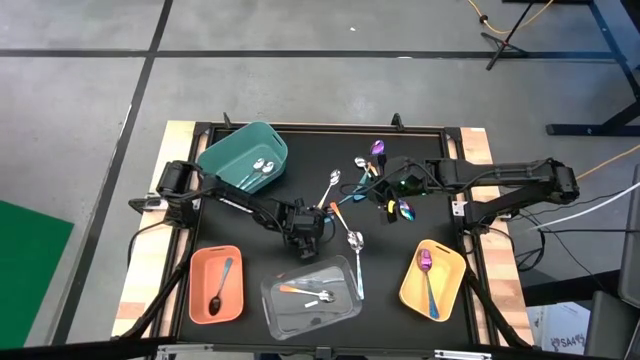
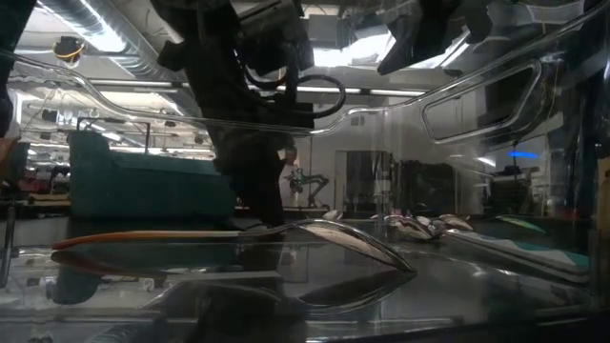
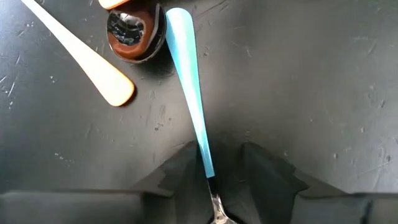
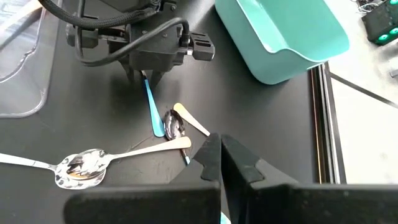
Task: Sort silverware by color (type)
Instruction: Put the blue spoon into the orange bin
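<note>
My left fingers (image 1: 303,240) are low at the middle of the desk (image 1: 250,235), narrowed around the teal handle of a spoon (image 3: 188,87). My left wrist view shows the handle running between the two tips, with metal showing at its near end. At the handle's far end lies a silver spoon bowl (image 3: 130,34) that looks brownish in that view, and beside it a pale orange handle (image 3: 87,59).

My right fingers (image 1: 392,190) sit at about two o'clock from the left ones, over the loose pile of spoons (image 1: 350,195) in the desk's upper middle. The two tips (image 4: 217,158) stand almost together in my right wrist view, with only a slim gap between them and nothing visibly held. Ahead of them I see the silver spoon with the orange handle (image 4: 93,163) lying flat.

The teal bin (image 1: 245,160), at ten o'clock from the centre, holds silver spoons (image 1: 262,168). The salmon bin (image 1: 217,285), at seven o'clock, holds a dark-bowled spoon (image 1: 218,285). The clear bin (image 1: 312,298), at six o'clock, holds an orange-handled spoon (image 1: 305,292), and another silver spoon (image 1: 356,258) lies across its right rim. The yellow bin (image 1: 445,265), at five o'clock, holds a purple-bowled spoon (image 1: 428,280).
</note>
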You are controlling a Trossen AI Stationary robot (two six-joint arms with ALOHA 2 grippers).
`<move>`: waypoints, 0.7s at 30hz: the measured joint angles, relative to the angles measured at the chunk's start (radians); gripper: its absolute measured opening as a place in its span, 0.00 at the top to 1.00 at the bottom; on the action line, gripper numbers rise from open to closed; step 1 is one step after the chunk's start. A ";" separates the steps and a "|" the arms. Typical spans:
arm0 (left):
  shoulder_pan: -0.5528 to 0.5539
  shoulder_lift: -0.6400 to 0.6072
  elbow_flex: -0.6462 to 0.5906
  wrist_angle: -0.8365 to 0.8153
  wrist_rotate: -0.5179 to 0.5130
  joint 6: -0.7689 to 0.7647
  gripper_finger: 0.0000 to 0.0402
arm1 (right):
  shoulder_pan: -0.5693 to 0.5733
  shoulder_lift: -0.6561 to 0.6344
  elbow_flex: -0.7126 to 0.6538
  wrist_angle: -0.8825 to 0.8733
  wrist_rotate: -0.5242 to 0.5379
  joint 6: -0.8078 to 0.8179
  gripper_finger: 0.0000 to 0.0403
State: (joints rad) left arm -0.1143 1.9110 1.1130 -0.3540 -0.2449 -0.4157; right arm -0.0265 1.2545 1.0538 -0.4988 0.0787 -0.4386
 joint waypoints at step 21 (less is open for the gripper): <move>0.002 0.000 0.000 0.000 -0.013 -0.001 0.98 | 0.000 0.000 0.000 0.000 0.000 0.000 1.00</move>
State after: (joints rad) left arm -0.1120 1.9110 1.1130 -0.3542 -0.2581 -0.4171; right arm -0.0265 1.2545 1.0538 -0.4988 0.0784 -0.4389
